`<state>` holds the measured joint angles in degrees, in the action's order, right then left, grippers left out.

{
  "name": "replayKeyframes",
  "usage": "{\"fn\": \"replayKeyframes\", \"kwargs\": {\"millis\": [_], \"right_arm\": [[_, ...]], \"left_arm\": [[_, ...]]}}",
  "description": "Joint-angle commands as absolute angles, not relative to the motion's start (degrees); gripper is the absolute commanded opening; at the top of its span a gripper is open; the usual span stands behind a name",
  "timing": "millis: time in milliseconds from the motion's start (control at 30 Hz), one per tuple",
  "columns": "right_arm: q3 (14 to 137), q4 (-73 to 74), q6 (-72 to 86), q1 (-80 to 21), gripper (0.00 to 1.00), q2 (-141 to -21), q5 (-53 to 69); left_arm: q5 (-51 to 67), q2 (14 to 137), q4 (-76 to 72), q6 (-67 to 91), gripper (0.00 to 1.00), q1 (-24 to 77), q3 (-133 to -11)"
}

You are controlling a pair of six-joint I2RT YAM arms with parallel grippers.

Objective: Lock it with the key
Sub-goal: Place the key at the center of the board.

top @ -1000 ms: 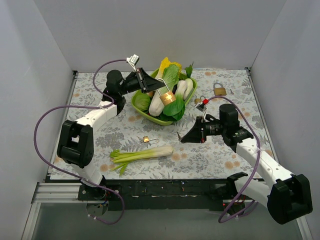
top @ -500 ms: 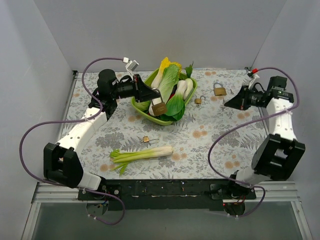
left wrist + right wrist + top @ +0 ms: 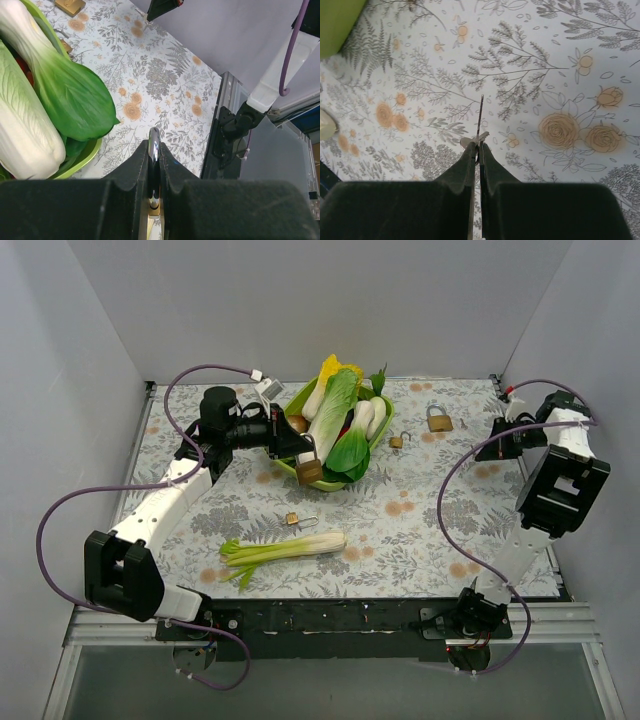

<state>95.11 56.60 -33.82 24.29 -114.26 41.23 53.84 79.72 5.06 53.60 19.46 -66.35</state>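
Padlock point(image 3: 308, 470) first: the left fingers point(image 3: 134, 172) are clamped shut on its steel shackle, so the brass body dangles below them, just beside the rim of the green vegetable bowl point(image 3: 82, 159). It looks dense and rigid for its size. The smooth round shackle would likely let the body swing or pivot in that pinch, and a hold across the flat body would probably steady it better. Whether the shackle is pressed home I cannot tell. The right fingers point(image 3: 462, 172) are pinched closed on the key point(image 3: 479, 138), whose thin blade pokes out ahead of them above the floral counter point(image 3: 560, 75). Light, stiff and slick, it may twist unless gripped flat across the bow. The two pairs of fingers hang well apart.
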Motion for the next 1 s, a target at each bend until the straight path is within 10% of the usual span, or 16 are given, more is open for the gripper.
{"fn": "replayKeyframes", "kwargs": {"millis": [0, 867, 967], "right_arm": [[98.61, 53.53, -33.84, 24.08, 0.01, -117.5, 36.83], [109.6, 48.69, -34.98, 21.62, 0.02, -132.27, 33.14], [109.77, 47.9, -34.28, 21.53, 0.22, -132.54, 32.34]], "left_arm": [[53.88, 77.08, 5.45, 50.98, 0.0, 19.51, -67.33], [53.53, 80.51, 6.42, 54.49, 0.0, 19.51, -68.55], [53.18, 80.51, 6.59, 54.84, 0.0, 19.42, -68.64]]}}
